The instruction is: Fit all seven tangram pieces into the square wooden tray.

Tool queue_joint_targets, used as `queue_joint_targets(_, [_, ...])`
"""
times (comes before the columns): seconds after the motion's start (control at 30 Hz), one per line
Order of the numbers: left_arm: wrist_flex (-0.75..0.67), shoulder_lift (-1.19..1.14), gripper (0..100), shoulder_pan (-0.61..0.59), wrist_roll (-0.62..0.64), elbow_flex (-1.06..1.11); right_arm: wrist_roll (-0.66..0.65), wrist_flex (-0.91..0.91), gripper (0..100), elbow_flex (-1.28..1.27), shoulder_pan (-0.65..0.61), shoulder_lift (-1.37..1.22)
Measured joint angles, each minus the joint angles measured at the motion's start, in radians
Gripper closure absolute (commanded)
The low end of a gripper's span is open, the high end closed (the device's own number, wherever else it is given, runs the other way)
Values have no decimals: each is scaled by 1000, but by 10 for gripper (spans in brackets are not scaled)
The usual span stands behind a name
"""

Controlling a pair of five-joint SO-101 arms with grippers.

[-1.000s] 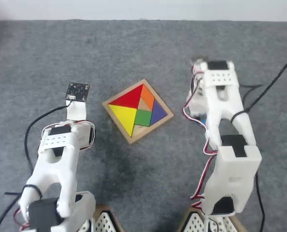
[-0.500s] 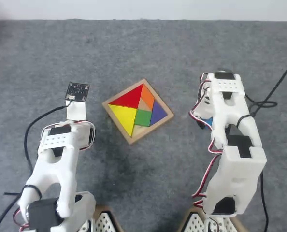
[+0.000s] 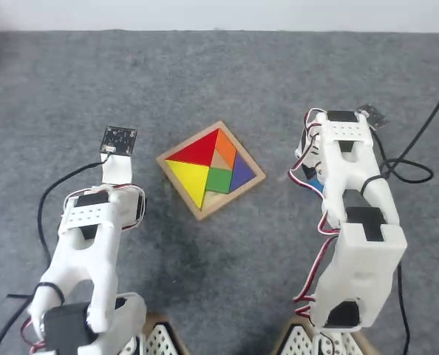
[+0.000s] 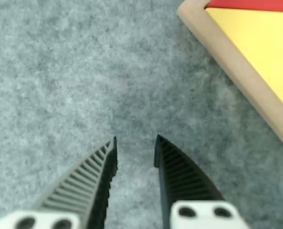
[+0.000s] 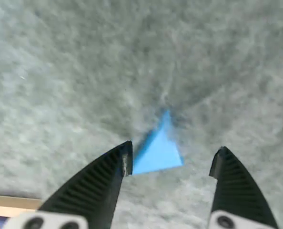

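The square wooden tray (image 3: 253, 180) sits turned like a diamond at the table's middle. It holds a red triangle (image 3: 197, 150), a yellow triangle (image 3: 189, 177), and orange (image 3: 226, 150), green (image 3: 218, 180) and violet-blue (image 3: 242, 174) pieces around a small tan triangle of wood colour (image 3: 219, 161). A light blue triangle (image 5: 156, 151) lies flat on the mat, right of the tray, peeking out beside the right arm (image 3: 317, 185). My right gripper (image 5: 175, 147) is open over it, one fingertip touching its edge. My left gripper (image 4: 136, 139) hangs open over bare mat beside the tray's corner (image 4: 217, 43).
Grey felt mat (image 3: 205, 74) covers the table. Both arm bases stand at the near edge, with cables trailing by the left arm (image 3: 46, 200) and the right arm (image 3: 412, 166). A strip of tray rim (image 5: 8, 206) shows in the right wrist view.
The right arm has shifted to the right and a little toward the near edge. The left arm and the tray have stayed put.
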State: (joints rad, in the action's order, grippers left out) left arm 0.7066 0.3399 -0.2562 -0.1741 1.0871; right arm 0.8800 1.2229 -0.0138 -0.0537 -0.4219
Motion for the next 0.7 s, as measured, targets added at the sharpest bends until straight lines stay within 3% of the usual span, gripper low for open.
queue_joint_targets(0.3, [0, 0, 877, 0, 0, 0, -8, -68, 908, -6, -23, -43])
queue_joint_targets(0.7, [0, 0, 877, 0, 0, 0, -74, -58, 924, -8, -15, -49])
